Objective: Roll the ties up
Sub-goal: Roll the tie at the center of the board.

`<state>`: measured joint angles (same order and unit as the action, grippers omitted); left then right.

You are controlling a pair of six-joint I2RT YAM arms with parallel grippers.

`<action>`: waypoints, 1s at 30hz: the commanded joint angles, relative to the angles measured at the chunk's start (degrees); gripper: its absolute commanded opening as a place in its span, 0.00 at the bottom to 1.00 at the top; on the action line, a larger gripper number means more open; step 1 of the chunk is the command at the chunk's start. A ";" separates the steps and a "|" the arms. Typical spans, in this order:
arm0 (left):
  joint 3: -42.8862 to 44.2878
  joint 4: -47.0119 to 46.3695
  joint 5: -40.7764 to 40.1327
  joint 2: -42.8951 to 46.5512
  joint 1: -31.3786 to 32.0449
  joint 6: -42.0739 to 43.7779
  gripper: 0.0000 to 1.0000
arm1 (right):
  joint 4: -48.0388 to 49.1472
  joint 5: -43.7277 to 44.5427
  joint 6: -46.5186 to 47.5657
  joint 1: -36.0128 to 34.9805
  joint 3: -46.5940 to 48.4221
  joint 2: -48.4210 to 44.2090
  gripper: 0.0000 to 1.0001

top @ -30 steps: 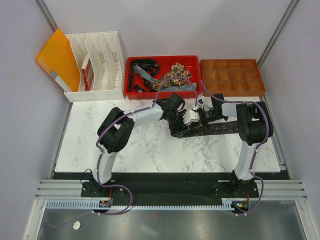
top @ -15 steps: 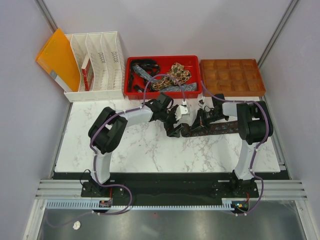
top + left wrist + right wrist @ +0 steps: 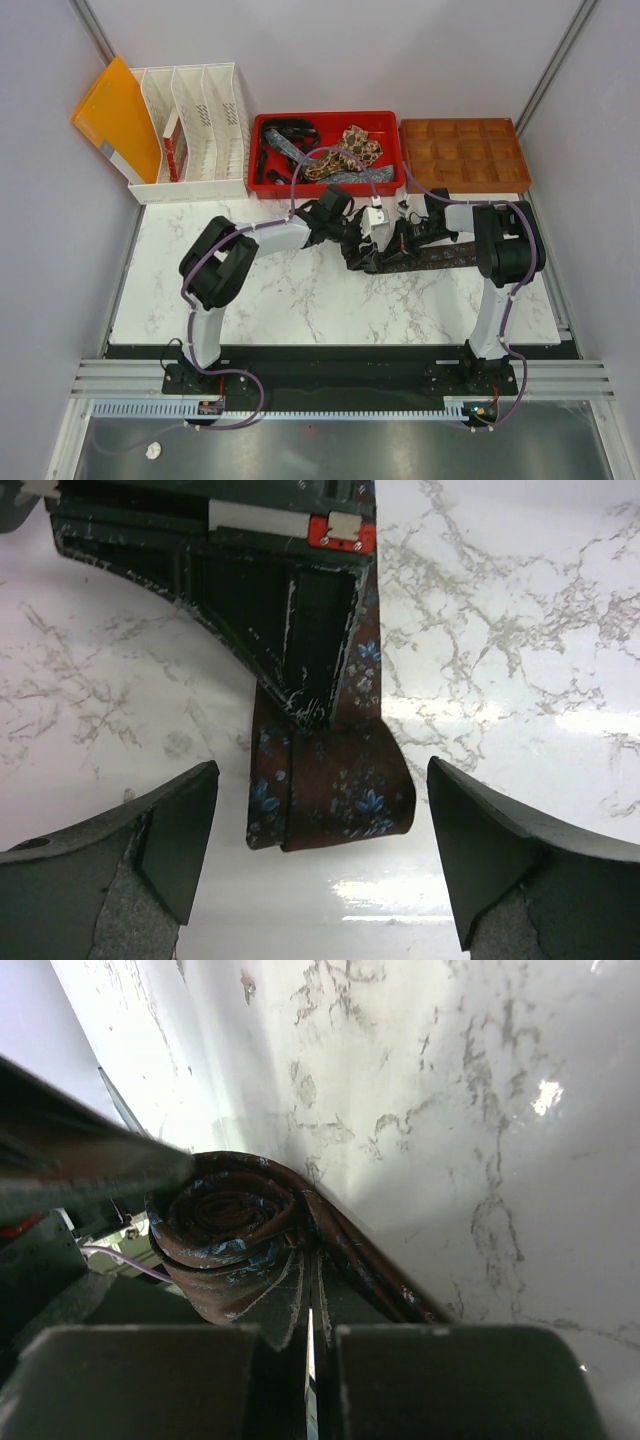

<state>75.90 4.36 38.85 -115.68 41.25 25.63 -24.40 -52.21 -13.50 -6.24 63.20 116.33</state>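
Your left gripper [image 3: 320, 785]: you see it spread wide in the left wrist view, one dark padded finger [image 3: 165, 825] on each side of the tie's wound end. It holds nothing and touches neither the fabric nor the counter that you can make out.

Your right gripper [image 3: 308, 1310]: its two fingers are pressed together with only a thin slit between them. The tips rest against the lower side of the roll. You cannot tell whether any cloth is caught between them.

Tie you are working on: a dark brown fabric necktie with small blue flowers [image 3: 445, 257]. It lies on the white marble counter [image 3: 250, 300] in the back half, right of centre. Its free length runs flat toward the right edge.

Wound end: the right wrist view shows you a tight spiral roll [image 3: 225, 1220] standing on its edge just beyond the fingertips. A strip leads away from it along the counter.

Where the grippers meet: both are near the middle of the counter, close together over that end of the tie.

Other ties [image 3: 345, 150]: dark, blue patterned and tan speckled ones are heaped in the red plastic tray [image 3: 392, 170] at the back edge.

Back right corner: a brown tray of square compartments [image 3: 464, 186] stands just beside the red one.

Back left corner: you have a white slotted file rack [image 3: 195, 185], with an orange folder [image 3: 115, 115] leaning against it.
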 commanded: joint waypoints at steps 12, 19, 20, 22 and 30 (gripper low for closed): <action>-8.04 -8.05 -2.55 3.09 3.13 -7.78 0.70 | 1.64 10.63 3.21 -0.44 -2.20 3.11 0.00; -7.17 -8.75 -4.48 1.42 3.22 -9.54 0.68 | 1.64 10.46 3.30 -0.44 -3.26 2.32 0.00; -6.99 -8.75 -4.83 1.16 3.22 -10.33 0.70 | 1.64 10.46 3.30 -0.53 -3.26 2.23 0.00; -6.90 -8.58 -5.10 0.55 3.22 -10.95 0.70 | 1.64 10.37 3.21 -0.53 -3.34 2.32 0.00; 1.08 7.04 -12.48 -0.42 3.22 -7.01 0.42 | 4.18 8.53 0.06 -2.28 -4.57 1.27 0.00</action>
<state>71.50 0.84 31.11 -115.66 44.21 16.80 -22.63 -54.15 -14.24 -6.46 61.71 116.53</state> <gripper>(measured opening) 0.482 0.005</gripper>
